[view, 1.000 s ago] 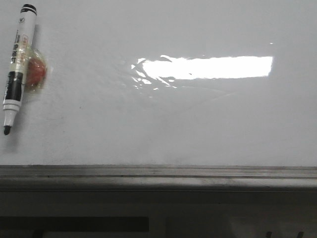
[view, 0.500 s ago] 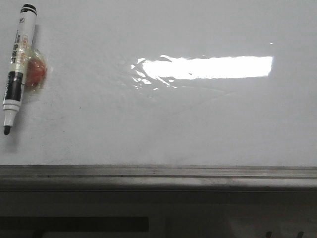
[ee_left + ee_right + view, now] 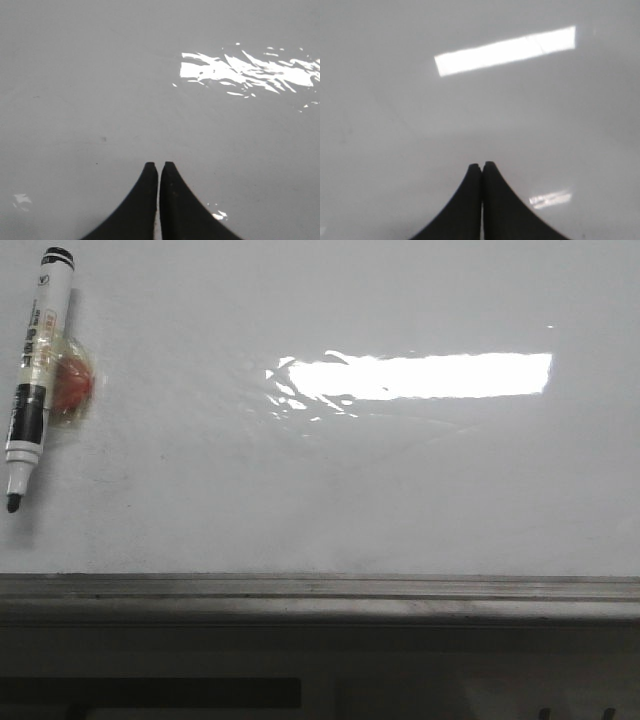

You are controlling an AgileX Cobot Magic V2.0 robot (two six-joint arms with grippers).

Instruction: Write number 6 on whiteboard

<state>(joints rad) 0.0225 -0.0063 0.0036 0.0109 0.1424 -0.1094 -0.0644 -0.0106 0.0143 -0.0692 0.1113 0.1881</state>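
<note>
The whiteboard (image 3: 330, 480) fills the front view, glossy white with a bright rectangular glare and a grey metal rail (image 3: 320, 587) along its lower edge. No number 6 shows on it. A black-and-white marker (image 3: 34, 370) lies at the far left of the board, uncapped, tip toward the rail, with an orange-red blob in clear tape (image 3: 72, 388) stuck to its side. Neither gripper shows in the front view. My left gripper (image 3: 159, 165) is shut and empty over bare board (image 3: 100, 90). My right gripper (image 3: 481, 165) is shut and empty over bare board (image 3: 395, 125).
A dark band with slots (image 3: 150, 692) runs below the rail at the front. Glare patches lie on the board in both wrist views.
</note>
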